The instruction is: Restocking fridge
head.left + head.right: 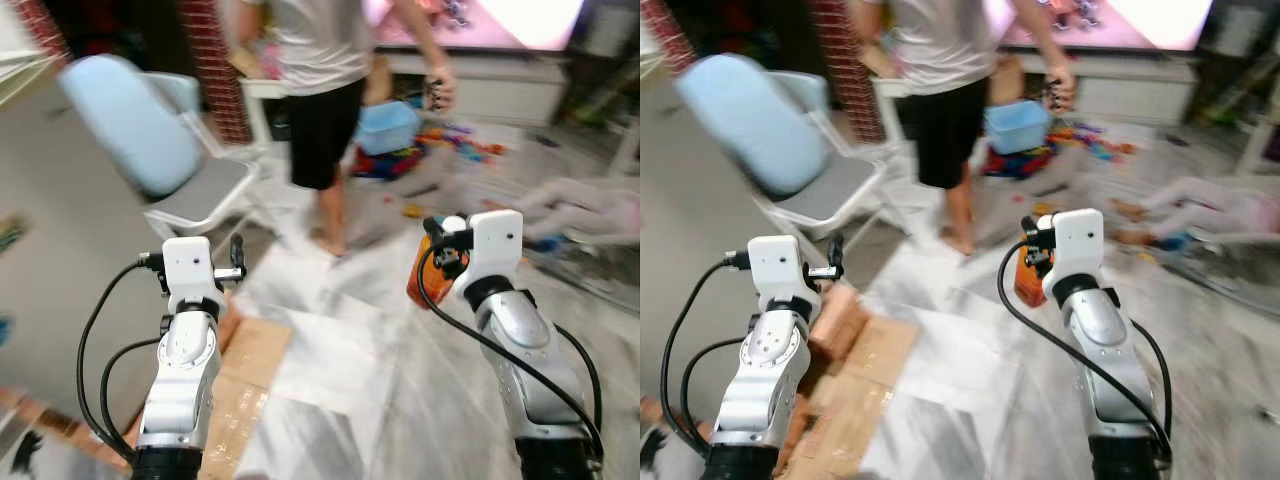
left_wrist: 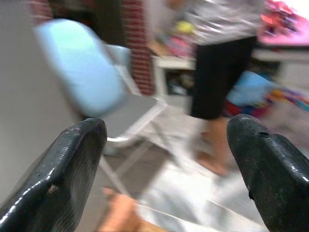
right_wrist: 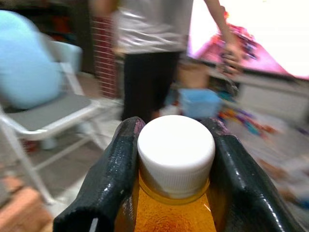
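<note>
An orange bottle with a white cap (image 3: 175, 150) is held upright in my right gripper (image 3: 175, 193), whose black fingers (image 3: 112, 179) press both sides of its neck. In the head views the same bottle (image 1: 425, 280) hangs in front of my right wrist, above the pale floor. My left gripper (image 2: 169, 159) is raised at the left with its fingers (image 2: 63, 169) wide apart and nothing between them; in the left eye view its fingers (image 1: 237, 256) point forward. The pictures are blurred by motion.
A person in a light shirt and black shorts (image 1: 325, 110) stands barefoot straight ahead. A light blue folding chair (image 1: 150, 140) is at the left. Flat cardboard (image 1: 245, 370) lies on the floor by my left arm. A blue bin (image 1: 388, 125) and scattered toys (image 1: 460, 145) lie ahead right.
</note>
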Available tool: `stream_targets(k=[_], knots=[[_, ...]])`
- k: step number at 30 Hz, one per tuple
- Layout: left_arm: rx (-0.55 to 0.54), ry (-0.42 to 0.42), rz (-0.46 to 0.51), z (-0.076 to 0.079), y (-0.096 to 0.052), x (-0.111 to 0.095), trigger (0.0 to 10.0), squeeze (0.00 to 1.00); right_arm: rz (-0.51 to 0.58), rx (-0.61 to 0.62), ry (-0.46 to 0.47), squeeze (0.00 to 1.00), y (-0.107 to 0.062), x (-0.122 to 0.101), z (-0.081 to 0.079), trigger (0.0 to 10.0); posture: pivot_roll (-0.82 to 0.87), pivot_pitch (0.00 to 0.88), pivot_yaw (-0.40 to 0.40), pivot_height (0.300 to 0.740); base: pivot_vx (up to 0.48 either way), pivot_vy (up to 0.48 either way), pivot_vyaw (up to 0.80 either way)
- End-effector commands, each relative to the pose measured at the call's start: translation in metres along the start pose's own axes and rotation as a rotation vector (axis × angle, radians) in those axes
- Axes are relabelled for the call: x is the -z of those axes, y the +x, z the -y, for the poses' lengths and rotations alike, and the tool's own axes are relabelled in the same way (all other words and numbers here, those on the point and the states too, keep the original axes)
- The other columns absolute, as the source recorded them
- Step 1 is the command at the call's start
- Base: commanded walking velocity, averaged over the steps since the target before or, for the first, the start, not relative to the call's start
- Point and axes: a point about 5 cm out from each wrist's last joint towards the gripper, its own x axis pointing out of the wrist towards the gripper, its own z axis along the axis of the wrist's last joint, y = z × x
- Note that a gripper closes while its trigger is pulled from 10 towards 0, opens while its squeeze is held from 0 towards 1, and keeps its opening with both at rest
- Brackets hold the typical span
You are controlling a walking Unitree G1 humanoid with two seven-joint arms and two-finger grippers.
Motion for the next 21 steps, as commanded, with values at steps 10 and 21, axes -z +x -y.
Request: stream_targets(k=[10, 21], knots=[[-0.14, 0.022, 0.018, -0.026, -0.002, 0.003, 10.0, 0.0, 0.032, -0.154, -0.002, 0.0, 0.028, -0.008, -0.022, 10.0, 0.09, 0.0, -0.087, 0.74, 0.0, 0.0, 0.18], [-0.122, 0.065, 0.019, -0.037, -0.011, 0.002, 10.0, 0.0, 0.058, -0.139, 0.025, 0.0, 0.026, -0.004, -0.027, 10.0, 0.09, 0.0, -0.023, 0.74, 0.0, 0.0, 0.0]])
